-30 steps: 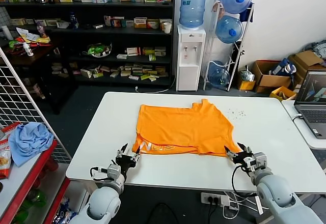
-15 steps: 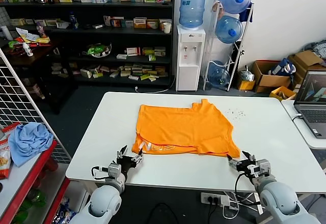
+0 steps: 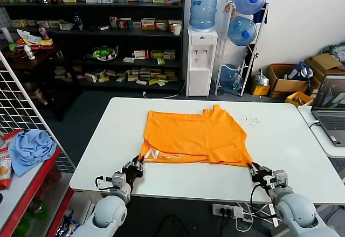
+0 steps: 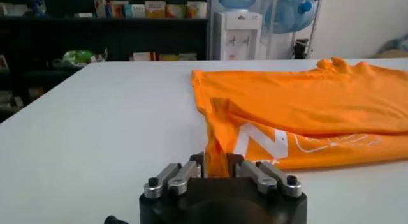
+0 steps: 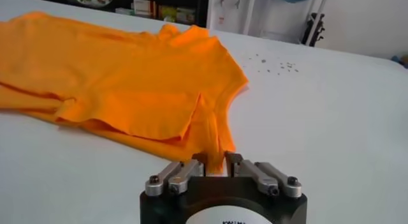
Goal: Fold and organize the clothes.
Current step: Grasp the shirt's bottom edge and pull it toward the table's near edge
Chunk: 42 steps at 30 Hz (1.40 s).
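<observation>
The white table point(image 3: 280, 140) fills my workspace, and the orange T-shirt point(image 3: 194, 134) lies flat across its middle, lettering showing along the near edge. My left gripper point(image 4: 222, 171) is still closing on the near left corner, my right gripper point(image 5: 217, 163) on the near right corner, each with only a thin pinch of fabric. The 2 holds look shallow: uneven lifting could pull 1 corner free or drag the shirt askew.
</observation>
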Each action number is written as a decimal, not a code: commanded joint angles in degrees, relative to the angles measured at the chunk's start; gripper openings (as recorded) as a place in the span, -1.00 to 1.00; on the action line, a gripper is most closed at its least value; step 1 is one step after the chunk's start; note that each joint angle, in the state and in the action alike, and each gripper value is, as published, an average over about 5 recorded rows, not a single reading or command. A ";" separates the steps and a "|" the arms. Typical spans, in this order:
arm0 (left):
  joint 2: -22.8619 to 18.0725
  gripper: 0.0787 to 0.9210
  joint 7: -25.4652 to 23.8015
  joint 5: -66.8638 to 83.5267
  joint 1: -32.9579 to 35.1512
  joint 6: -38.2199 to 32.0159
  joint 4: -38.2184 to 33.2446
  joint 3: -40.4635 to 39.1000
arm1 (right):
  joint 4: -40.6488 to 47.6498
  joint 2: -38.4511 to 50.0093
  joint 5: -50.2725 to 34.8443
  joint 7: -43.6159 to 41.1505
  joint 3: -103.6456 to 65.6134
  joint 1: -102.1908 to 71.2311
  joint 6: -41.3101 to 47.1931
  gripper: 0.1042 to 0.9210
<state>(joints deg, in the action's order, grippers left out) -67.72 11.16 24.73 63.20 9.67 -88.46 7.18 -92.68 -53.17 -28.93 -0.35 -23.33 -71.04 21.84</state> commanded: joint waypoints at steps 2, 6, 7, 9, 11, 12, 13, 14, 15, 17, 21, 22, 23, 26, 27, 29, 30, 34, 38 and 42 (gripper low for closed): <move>1.58 -0.72 0.01 2.78 1.51 1.00 -2.24 0.18 | -1.55 1.51 -0.34 -0.10 -0.86 -1.28 0.65 -0.90; 3.50 -0.93 0.97 5.08 3.53 2.29 -6.87 0.19 | -3.68 3.15 -1.02 -0.11 -1.99 -3.17 1.42 -0.95; 3.97 -0.95 1.23 5.60 4.08 2.63 -8.19 0.21 | -4.16 3.56 -1.23 -0.14 -2.34 -3.80 1.56 -0.95; 4.99 -0.96 1.60 6.26 5.51 3.07 -10.77 0.30 | -5.14 4.33 -1.67 -0.21 -3.25 -5.39 1.74 -0.95; 5.90 -0.96 1.81 6.51 7.02 3.29 -13.09 0.41 | -6.11 5.07 -2.07 -0.25 -4.18 -7.26 1.87 -0.95; 6.41 -0.96 1.87 6.51 7.96 3.33 -14.16 0.45 | -6.70 5.47 -2.24 -0.23 -4.78 -8.47 1.92 -0.95; 6.81 -0.96 1.91 6.46 8.71 3.34 -15.08 0.46 | -7.32 5.84 -2.38 -0.18 -5.33 -9.62 2.00 -0.95; 7.23 -0.96 1.92 6.36 9.54 3.34 -15.91 0.44 | -7.90 6.18 -2.45 -0.07 -5.87 -10.77 2.12 -0.95; 7.66 -0.96 1.92 6.27 10.36 3.34 -16.68 0.40 | -8.65 6.53 -2.52 0.08 -6.52 -12.23 2.31 -0.95; 8.34 -0.96 1.92 6.09 11.73 3.35 -17.95 0.25 | -10.21 7.01 -2.60 0.42 -7.64 -14.72 2.75 -0.95; 9.55 -0.96 1.89 5.57 14.49 3.50 -20.20 -0.11 | -13.74 7.46 -2.96 1.05 -10.46 -20.14 3.72 -0.95; 9.80 -0.96 1.84 5.33 15.10 3.61 -20.60 -0.20 | -14.56 7.45 -3.11 1.20 -11.21 -21.32 4.00 -0.95; 9.99 -0.96 1.82 5.08 15.59 3.85 -20.94 -0.31 | -15.22 7.42 -3.29 1.33 -11.78 -22.10 4.29 -0.95; 10.35 -0.96 1.85 4.47 16.60 4.79 -21.49 -0.63 | -16.76 7.26 -3.80 1.68 -13.03 -24.00 5.31 -0.95; 10.46 -0.96 1.91 4.33 16.84 5.16 -21.60 -0.71 | -17.13 7.23 -3.87 1.72 -13.22 -24.36 5.63 -0.95; 10.69 -0.96 2.01 4.00 17.18 5.99 -21.87 -0.74 | -17.76 7.21 -3.97 1.83 -13.56 -24.88 6.30 -0.95; 10.80 -0.96 1.99 3.82 17.27 6.36 -22.06 -0.69 | -18.03 7.24 -4.00 1.90 -13.71 -24.91 6.53 -0.95; 10.95 -0.94 1.67 3.16 16.43 7.31 -22.91 -0.07 | -18.62 7.42 -4.58 2.50 -14.18 -23.84 6.66 -0.84; 11.51 -0.78 1.40 3.97 14.55 8.20 -23.97 0.79 | -19.44 7.95 -6.60 3.41 -14.72 -21.77 7.48 -0.56; 13.48 -0.52 0.66 5.34 12.40 9.32 -25.15 1.33 | -20.77 9.52 -10.25 3.97 -15.61 -19.64 8.63 -0.28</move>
<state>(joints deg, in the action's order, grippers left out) -56.85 12.67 28.91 77.38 16.73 -110.65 7.79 -110.53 -45.20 -34.93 2.62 -37.14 -91.37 28.60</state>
